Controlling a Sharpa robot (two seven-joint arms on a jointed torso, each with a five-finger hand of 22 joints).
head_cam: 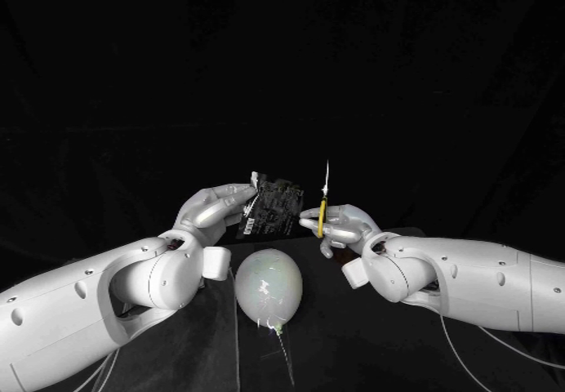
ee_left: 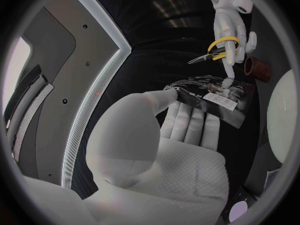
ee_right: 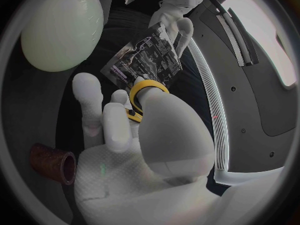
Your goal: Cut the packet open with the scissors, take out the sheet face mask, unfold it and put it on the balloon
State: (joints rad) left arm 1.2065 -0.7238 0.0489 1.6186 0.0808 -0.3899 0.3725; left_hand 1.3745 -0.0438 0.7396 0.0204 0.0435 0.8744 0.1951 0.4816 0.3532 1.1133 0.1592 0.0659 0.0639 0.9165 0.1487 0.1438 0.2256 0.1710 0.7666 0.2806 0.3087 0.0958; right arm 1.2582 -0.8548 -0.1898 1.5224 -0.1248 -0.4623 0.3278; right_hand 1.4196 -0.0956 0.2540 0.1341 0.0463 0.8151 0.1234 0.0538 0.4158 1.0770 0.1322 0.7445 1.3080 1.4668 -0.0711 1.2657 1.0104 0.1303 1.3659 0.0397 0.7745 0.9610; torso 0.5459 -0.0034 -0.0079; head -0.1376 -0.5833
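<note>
The dark packet (head_cam: 269, 206) is held upright above the black table (head_cam: 389, 359) by the left hand (head_cam: 215, 208). The fingers of this hand are closed on the packet's left edge. In the left wrist view the thumb is pressed on one corner of the packet and the other fingers are laid behind it.

The scissors (head_cam: 322, 200) are gripped by the right hand (head_cam: 341, 224). In the right wrist view the thumb is passed through one yellow handle ring and the other fingers are not curled around the handles. The blades are pointed upward and, in the head view, they are seen as one thin line, so they look closed together. The scissors are kept just beside the right edge of the packet. It cannot be told if the blades touch it.

The pale balloon (head_cam: 269, 282) is laid on the table between the two forearms, below the packet, with its knot turned toward the robot. A brown tube (ee_right: 53, 162) is seen on the table near the right hand.
</note>
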